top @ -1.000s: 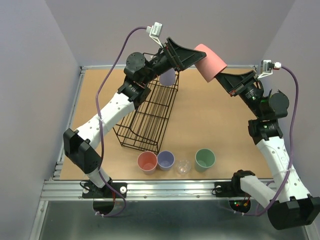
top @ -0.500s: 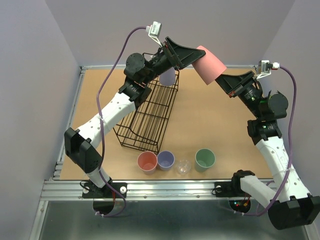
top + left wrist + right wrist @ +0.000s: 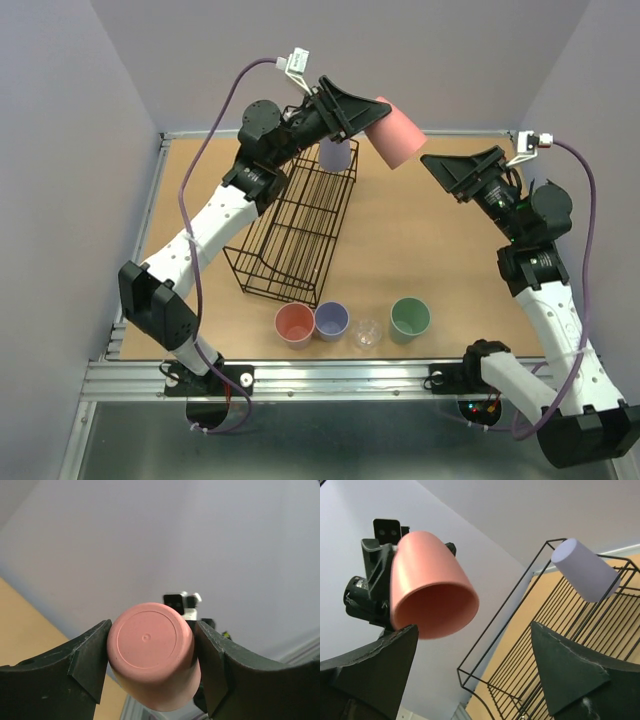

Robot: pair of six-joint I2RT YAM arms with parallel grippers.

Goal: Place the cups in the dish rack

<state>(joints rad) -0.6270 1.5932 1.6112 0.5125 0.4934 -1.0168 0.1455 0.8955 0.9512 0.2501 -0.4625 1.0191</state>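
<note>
My left gripper (image 3: 377,112) is shut on the base end of a salmon-pink cup (image 3: 396,133), held in the air past the far end of the black wire dish rack (image 3: 295,225). In the left wrist view the cup's round bottom (image 3: 150,645) sits squeezed between both fingers (image 3: 91,660). My right gripper (image 3: 440,172) stands open just right of that cup, apart from it; its wrist view shows the cup's open mouth (image 3: 432,602) above the left finger. A lavender cup (image 3: 336,155) rests tilted at the rack's far end (image 3: 585,572).
Near the front edge stands a row of cups: pink (image 3: 295,323), lavender (image 3: 332,320), small clear (image 3: 367,334) and green (image 3: 410,317). The rack's near looped end (image 3: 262,280) lies just behind them. Grey walls enclose the table on three sides.
The right gripper has opened and stayed about where it was, letting go of the pink cup. The left gripper has shut on the cup and carried it slightly left.
</note>
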